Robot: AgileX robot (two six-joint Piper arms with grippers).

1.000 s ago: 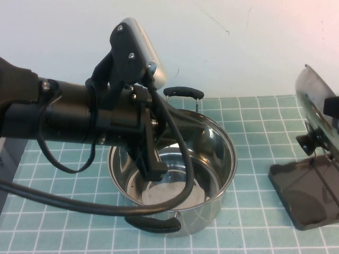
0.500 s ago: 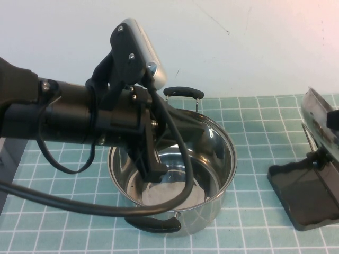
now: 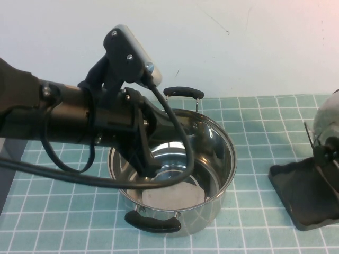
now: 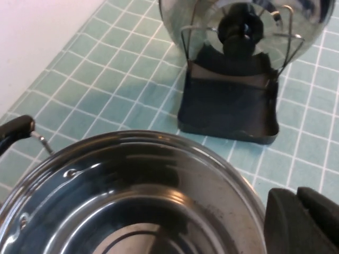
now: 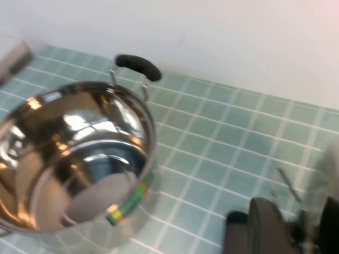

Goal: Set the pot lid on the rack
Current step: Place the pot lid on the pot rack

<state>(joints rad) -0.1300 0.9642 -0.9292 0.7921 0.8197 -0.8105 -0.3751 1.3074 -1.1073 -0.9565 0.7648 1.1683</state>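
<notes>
The shiny pot lid [image 4: 249, 21] stands upright between the wire dividers of the dark rack [image 4: 228, 108], with its black knob [image 4: 241, 29] facing the pot. In the high view the lid [image 3: 328, 119] is at the right edge, over the rack [image 3: 302, 198]. My right gripper [image 5: 301, 230] is high above the table; its fingers stand apart and the view is blurred. It does not show in the high view. My left gripper [image 3: 148, 168] hangs shut and empty above the steel pot [image 3: 222, 153]; its fingertips [image 4: 304, 222] show by the pot's rim.
The deep pot with two black loop handles [image 3: 183, 92] fills the table's middle, also in the right wrist view [image 5: 79, 159]. My left arm and its cables cross above it. Teal tiled mat lies between the pot and the rack. A white wall is behind.
The lid has swung from tilted and edge-on to upright on the rack. The right gripper's black body has left the high view. My left arm has shifted slightly left.
</notes>
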